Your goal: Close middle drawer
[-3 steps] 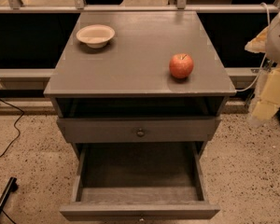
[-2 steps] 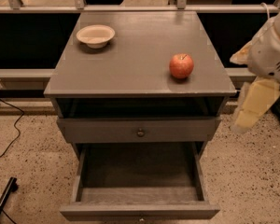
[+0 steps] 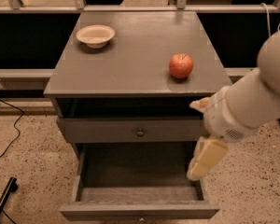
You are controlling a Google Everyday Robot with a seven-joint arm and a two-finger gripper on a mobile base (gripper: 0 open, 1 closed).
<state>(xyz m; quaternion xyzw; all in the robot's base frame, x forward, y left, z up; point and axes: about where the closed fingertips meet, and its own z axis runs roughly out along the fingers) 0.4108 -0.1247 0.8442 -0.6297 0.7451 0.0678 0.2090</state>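
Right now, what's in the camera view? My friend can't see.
The robot's tool hangs by the right side of the pulled-out middle drawer of a grey cabinet. A red apple and a pale bowl sit on top.

No writing, label or number is readable, as far as this dim view allows: none on the gripper (image 3: 199, 168), low before the cabinet's (image 3: 130, 64) right edge, nor around it.

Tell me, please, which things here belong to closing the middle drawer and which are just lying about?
For the job: the middle drawer, pulled far out; the gripper, hanging over its right side.
Lying about: the red apple and the pale bowl on the cabinet top; the knobbed drawer front above.
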